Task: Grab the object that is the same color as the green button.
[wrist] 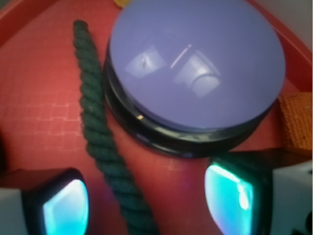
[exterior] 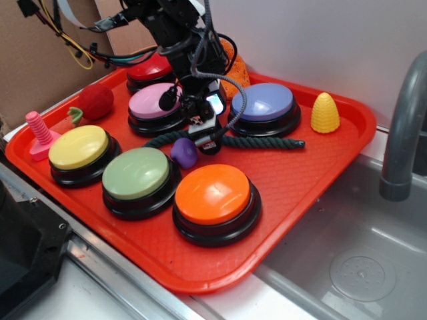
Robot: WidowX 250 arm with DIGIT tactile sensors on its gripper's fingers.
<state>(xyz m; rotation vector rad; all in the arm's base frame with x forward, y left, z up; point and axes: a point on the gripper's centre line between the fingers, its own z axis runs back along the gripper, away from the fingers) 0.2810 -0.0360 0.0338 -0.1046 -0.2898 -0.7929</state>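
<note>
Claw (exterior: 205,130) spread wide, pointing straight down at frame centre over dark green rope (exterior: 257,142), fingers (wrist: 66,208) either side of it, beside purple button (wrist: 195,66).

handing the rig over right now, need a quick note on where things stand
End effector: open, low over the tray, fingers straddling the green rope in the wrist view; nothing gripped.
Green rope: lying flat on the red tray, running in front of the pink button and the purple button, with the small purple lump beside it.
Green button: front of the tray, between the yellow and orange buttons.
Done: end effector lined up over the rope.
Left: close on the rope and lift it.
</note>
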